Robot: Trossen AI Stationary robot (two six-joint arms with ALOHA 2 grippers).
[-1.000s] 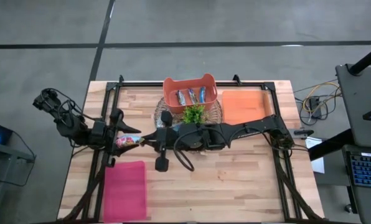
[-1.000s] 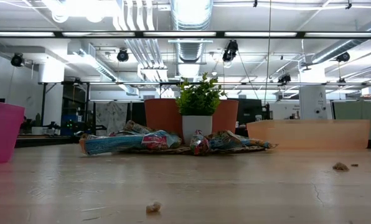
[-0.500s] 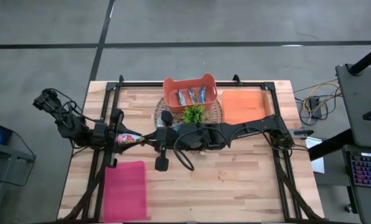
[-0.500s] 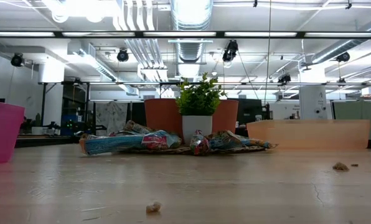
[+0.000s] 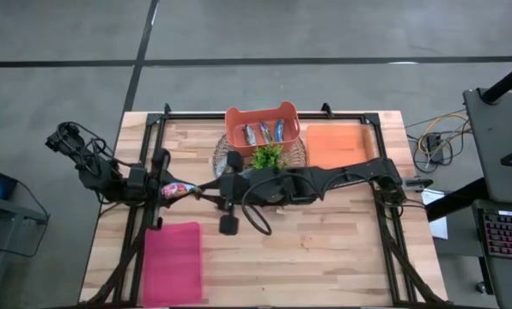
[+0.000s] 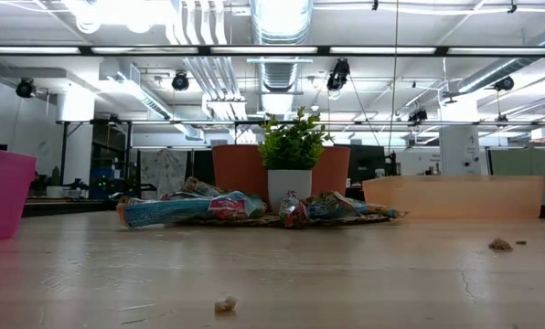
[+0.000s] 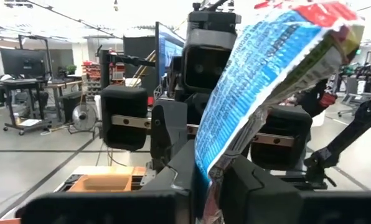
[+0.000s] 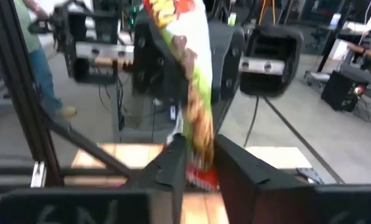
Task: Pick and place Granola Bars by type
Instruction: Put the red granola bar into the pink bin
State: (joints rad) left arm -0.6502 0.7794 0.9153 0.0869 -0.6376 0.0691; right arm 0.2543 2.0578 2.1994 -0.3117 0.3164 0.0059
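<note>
High view: you see both grippers meet over the table's left-middle, left gripper [image 5: 163, 190] clamped on a shiny crinkled granola bar [image 5: 177, 190]; right gripper [image 5: 211, 187] fingers slightly apart around its other end. Orange basket [image 5: 263, 116] holds blue bars. Low view: wrapped bars [image 6: 176, 209] lie heaped beside a leafy plant [image 6: 292, 139]. Left wrist view: blue printed wrapper [image 7: 266, 81].
</note>
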